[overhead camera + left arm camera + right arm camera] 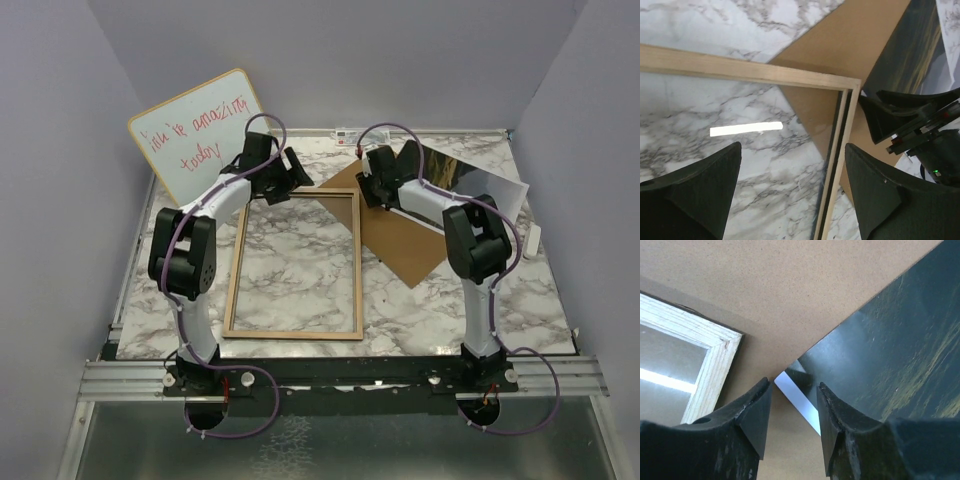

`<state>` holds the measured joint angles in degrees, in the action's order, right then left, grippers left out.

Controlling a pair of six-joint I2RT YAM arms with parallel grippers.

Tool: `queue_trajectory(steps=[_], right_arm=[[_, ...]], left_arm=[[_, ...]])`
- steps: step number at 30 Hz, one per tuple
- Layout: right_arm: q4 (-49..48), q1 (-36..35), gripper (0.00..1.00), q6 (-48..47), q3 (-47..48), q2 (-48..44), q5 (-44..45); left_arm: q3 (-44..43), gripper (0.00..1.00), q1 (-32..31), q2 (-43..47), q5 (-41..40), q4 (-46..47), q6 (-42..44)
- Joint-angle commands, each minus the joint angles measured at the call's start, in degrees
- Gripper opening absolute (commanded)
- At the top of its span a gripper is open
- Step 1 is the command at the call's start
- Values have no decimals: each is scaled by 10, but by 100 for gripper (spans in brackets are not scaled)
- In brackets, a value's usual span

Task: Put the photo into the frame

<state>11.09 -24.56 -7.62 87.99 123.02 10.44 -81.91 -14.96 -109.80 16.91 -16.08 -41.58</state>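
Nearest, the right hand (795,389) is held part-open astride a corner of the thin glossy mountain photo (890,350), which is laid on the plain brown board (790,290) beside the light-wood rectangular frame (690,322). It is judged light, bendy, slick; that white corner is best pinched.

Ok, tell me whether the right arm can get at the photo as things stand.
Probably yes. The right end effector hangs at the white-edged corner of the photo, jaws apart on either side of it, nothing between. The photo rests on the brown board, so catching its thin edge may be fiddly.
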Motion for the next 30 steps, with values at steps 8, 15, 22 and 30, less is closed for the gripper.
queue_trajectory(steps=[8, 15, 22, 30], right_arm=[[24, 90, 61, 243, -64, -167, -84], [97, 216, 69, 347, -146, -217, -13], [123, 343, 74, 413, -241, -282, -24], [152, 414, 76, 475, -311, -338, -33]], left_arm=[[-113, 84, -68, -79, 41, 66, -25], [-191, 84, -128, -154, 56, 126, -45], [-311, 84, -199, -246, 65, 130, -66], [-437, 83, -257, -355, 24, 140, -42]])
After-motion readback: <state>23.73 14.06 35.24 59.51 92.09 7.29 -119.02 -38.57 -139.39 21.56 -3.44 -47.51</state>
